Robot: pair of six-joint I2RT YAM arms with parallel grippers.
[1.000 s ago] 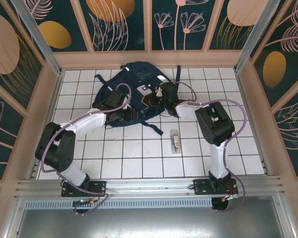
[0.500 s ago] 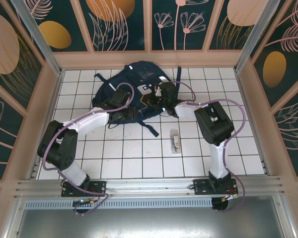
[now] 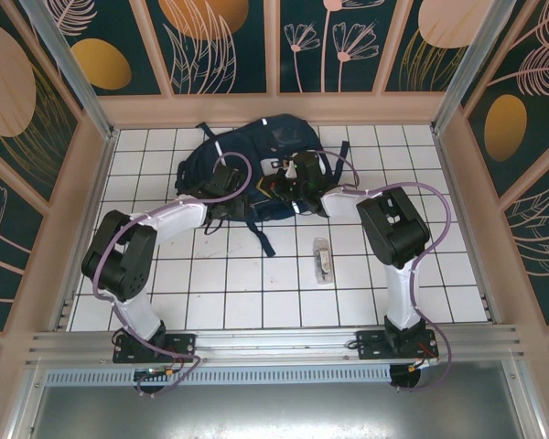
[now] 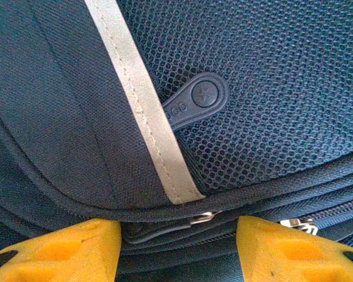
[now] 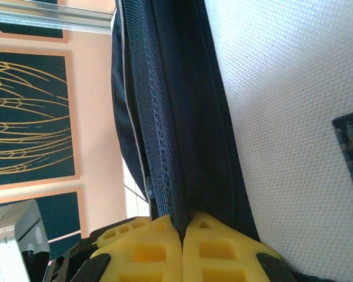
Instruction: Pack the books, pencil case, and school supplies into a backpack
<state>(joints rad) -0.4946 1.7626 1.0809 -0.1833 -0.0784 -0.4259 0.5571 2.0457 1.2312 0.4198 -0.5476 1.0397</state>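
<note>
The left claw (image 4: pixel 176 249) is cut off at 6 o'clock. The packet (image 3: pixel 322 260), at 5 o'clock from the backpack (image 3: pixel 256 151), is too small to read.

Light comes bright and even from above onto the white tiled table (image 3: pixel 256 293), leaving only soft, faint shadows beside the arms (image 3: pixel 169 219), and close up the backpack (image 4: pixel 282 88) mesh is sharp, its pale stripe (image 4: pixel 144 111) shines a little, while the yellow fingers (image 4: pixel 65 249) at the lower edge look soft and unfocused.
</note>
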